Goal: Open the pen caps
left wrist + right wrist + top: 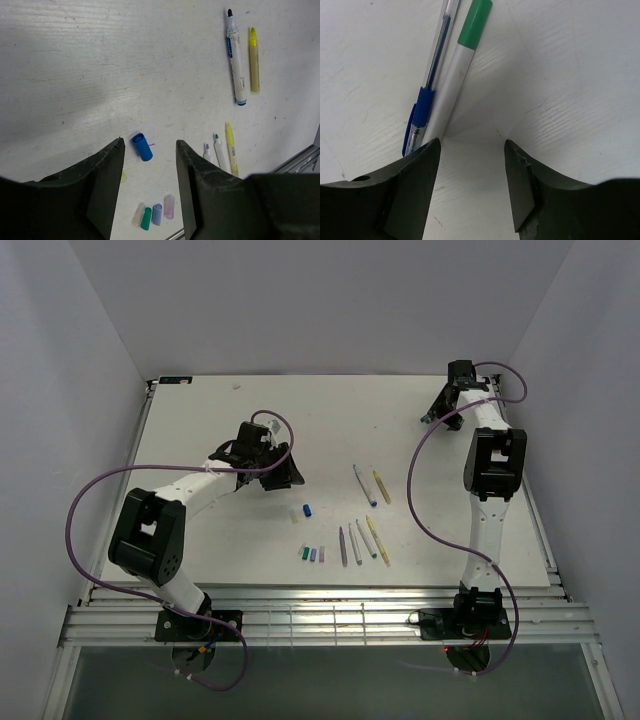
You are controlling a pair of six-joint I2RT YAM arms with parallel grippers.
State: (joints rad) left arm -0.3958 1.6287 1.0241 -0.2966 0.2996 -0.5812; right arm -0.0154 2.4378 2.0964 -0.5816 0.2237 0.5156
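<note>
Several uncapped pens lie mid-table: a white one with a blue end, a yellow one, and more pens nearer the front. A loose blue pen cap lies just beyond my left gripper, which hangs open and empty above the table. Green, pale blue and purple caps lie in a row below. My right gripper is open at the far right back, low over the table. A white pen with a green cap and a clear ballpoint with a blue cap lie just ahead of it, to its left.
A pale yellow cap sits beside the blue one. White walls enclose the table on three sides. A metal rail runs along the front edge. Purple cables loop off both arms.
</note>
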